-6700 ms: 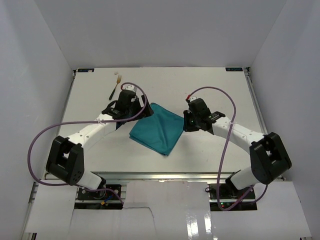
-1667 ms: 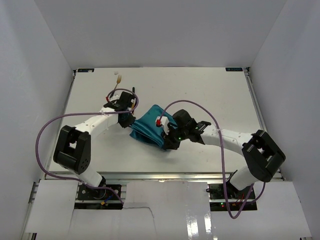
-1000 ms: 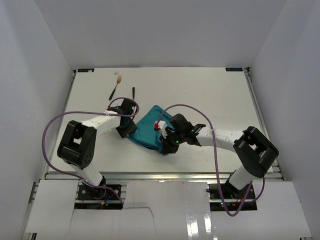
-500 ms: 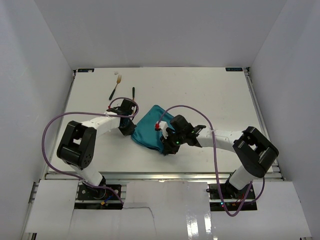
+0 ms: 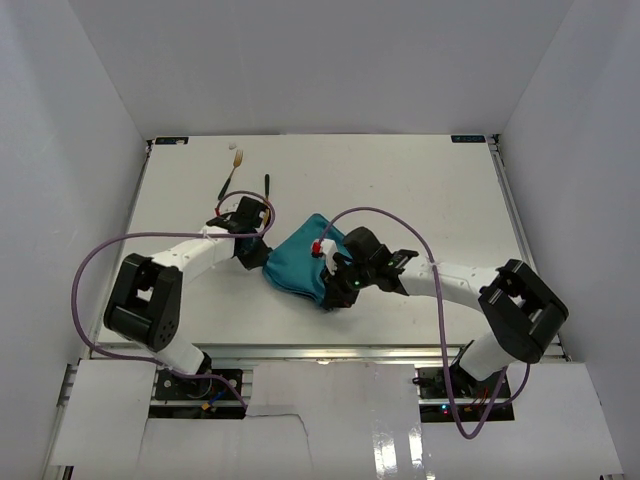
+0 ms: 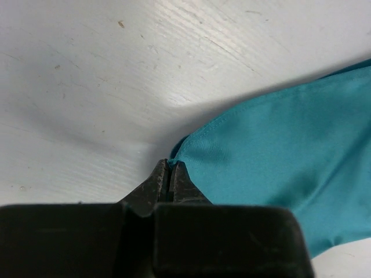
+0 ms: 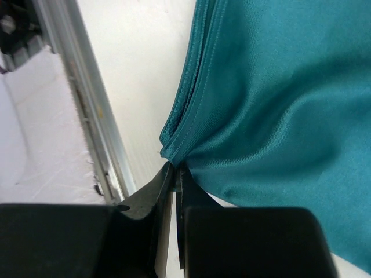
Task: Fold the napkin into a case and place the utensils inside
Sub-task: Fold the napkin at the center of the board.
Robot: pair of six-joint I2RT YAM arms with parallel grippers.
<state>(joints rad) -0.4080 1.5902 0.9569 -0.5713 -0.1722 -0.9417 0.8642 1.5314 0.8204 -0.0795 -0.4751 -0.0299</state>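
The napkin (image 5: 300,262) lies bunched and folded near the middle of the desk (image 5: 420,180), a little toward the near edge, with both arms reaching in to it from either side. The left tool (image 6: 169,169) is down at the cloth's left corner; its two dark tips are pressed together with the hemmed corner pinched between them, so it is clamped on the napkin. From that corner the cloth spreads away to the right in a smooth sheet, and bare white desk shows beyond it.

The right tool (image 7: 175,172) sits at the near corner of the napkin, close to the desk's front edge. Its tips are drawn almost together and grip the stacked hems of that corner, where several layers of cloth show one on top of another. A metal rail (image 7: 87,98) runs along the desk edge just beside it.

The fork (image 5: 230,174) lies at the far left of the desk, well apart from the napkin, pale head pointing away from the arms. The knife (image 5: 267,186) lies just to the right of the fork; only its dark handle can be made out, close to the left arm's wrist
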